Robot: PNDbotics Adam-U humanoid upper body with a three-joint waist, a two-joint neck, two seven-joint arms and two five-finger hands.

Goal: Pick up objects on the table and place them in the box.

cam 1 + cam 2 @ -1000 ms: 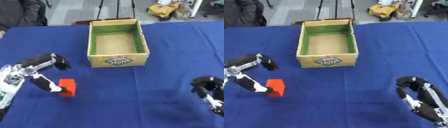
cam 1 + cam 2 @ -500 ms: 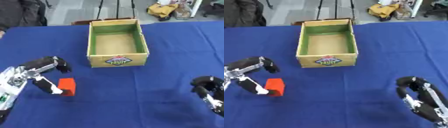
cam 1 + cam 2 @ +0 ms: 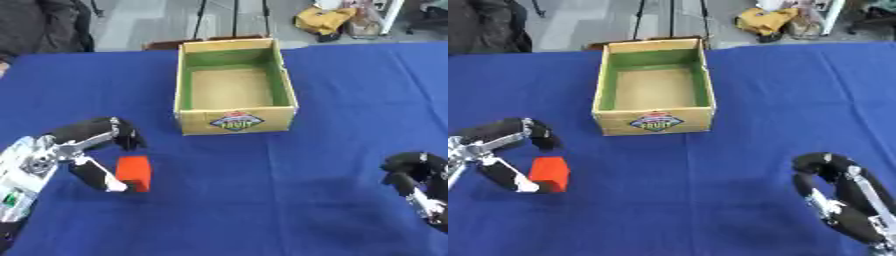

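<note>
A red block [image 3: 133,172] lies on the blue tablecloth at the left. My left hand [image 3: 74,145] brackets it in a C shape. Its fingers [image 3: 122,136] arch over the block's far side with a gap left, and the thumb [image 3: 98,178] lies against the block's lower left edge. The hand is not closed on the block. The cardboard box [image 3: 234,122] with green inner walls stands open and empty at the centre back, a label on its front. My right hand [image 3: 837,197] rests at the lower right, fingers loosely bent, holding nothing.
The blue cloth [image 3: 289,200] covers the whole table. Beyond the far edge stand chair legs [image 3: 219,20], a yellow bag [image 3: 324,20] and a person in dark clothes [image 3: 39,25] at the top left, away from the objects.
My left hand's fingers have come down and nearer to the red block, narrowing the gap. The block, the box and my right hand have not moved.
</note>
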